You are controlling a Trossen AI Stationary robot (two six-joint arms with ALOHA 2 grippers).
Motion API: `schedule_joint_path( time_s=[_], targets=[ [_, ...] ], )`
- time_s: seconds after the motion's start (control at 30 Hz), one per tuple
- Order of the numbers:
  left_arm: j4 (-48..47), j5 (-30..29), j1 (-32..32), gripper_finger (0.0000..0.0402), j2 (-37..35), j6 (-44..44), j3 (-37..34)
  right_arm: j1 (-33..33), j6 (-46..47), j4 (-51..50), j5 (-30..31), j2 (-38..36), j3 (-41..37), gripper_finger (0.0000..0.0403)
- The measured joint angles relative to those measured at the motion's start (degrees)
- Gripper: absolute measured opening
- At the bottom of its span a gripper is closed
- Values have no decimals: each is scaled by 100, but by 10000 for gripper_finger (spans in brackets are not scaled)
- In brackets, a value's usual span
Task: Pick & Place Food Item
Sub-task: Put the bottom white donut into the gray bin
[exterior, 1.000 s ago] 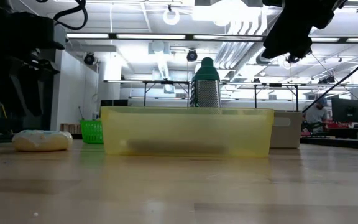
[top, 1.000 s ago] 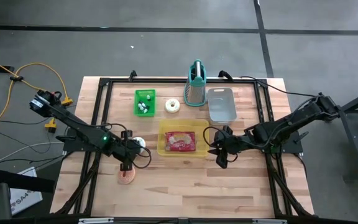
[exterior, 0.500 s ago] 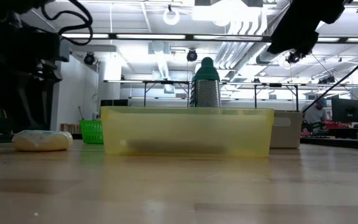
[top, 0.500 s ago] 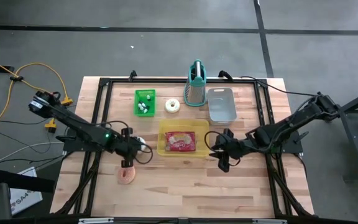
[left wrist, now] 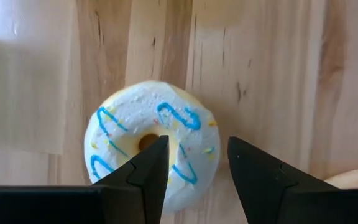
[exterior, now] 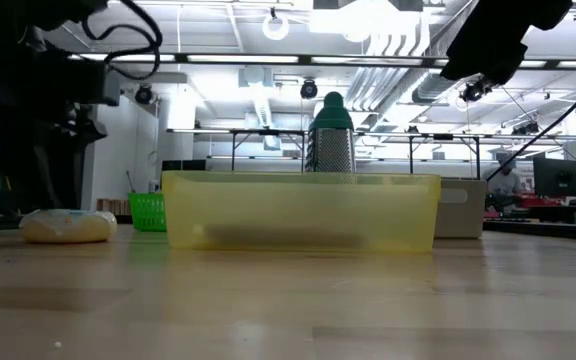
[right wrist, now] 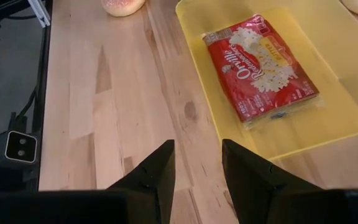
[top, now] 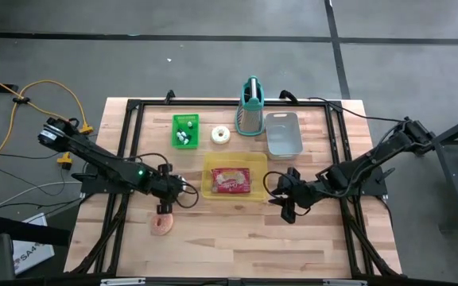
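**A:** State the position of the left gripper (top: 165,208).

**B:** It hangs over the wooden desk (top: 237,246), left of the yellow tray (top: 210,191). The left wrist view looks straight down on a white-iced doughnut (left wrist: 151,146) with blue squiggles. Its fingers (left wrist: 146,174) stand apart with nothing between them, above the doughnut.

**A:** Other doughnuts?

**B:** A pink doughnut (top: 163,226) lies on the desk just in front of the left gripper. A third, white one (top: 222,136) lies farther back, between the green container (top: 185,131) and the box grater (top: 250,107).

**A:** Contents of the yellow tray?

**B:** One red popcorn packet (right wrist: 263,66), lying flat inside it, roughly central. In the low view the tray's translucent wall (exterior: 301,210) fills the middle of the desk, with a pale doughnut (exterior: 68,226) to its left.

**A:** Right gripper (top: 286,202)?

**B:** Positioned just right of the yellow tray's front corner, above bare desk. Its fingers (right wrist: 151,174) are apart and empty. The grey bin (top: 283,133) sits behind it, next to the grater.
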Motion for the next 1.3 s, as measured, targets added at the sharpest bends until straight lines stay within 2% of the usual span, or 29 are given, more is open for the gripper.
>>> schedule_joint_path(
  time_s=[0.33,0.57,0.9,1.13,1.3],
  targets=[
    [84,16,0,157,710,92,2,101,46,-1,26,0,0,119],
    [136,16,0,151,717,89,2,96,48,0,26,0,0,119],
    [140,18,0,85,719,73,2,96,48,0,26,0,0,119],
    [79,21,0,81,656,143,62,96,48,14,26,0,0,119],
    [-152,79,-2,80,502,435,418,96,48,304,26,2,0,119]
  ],
)
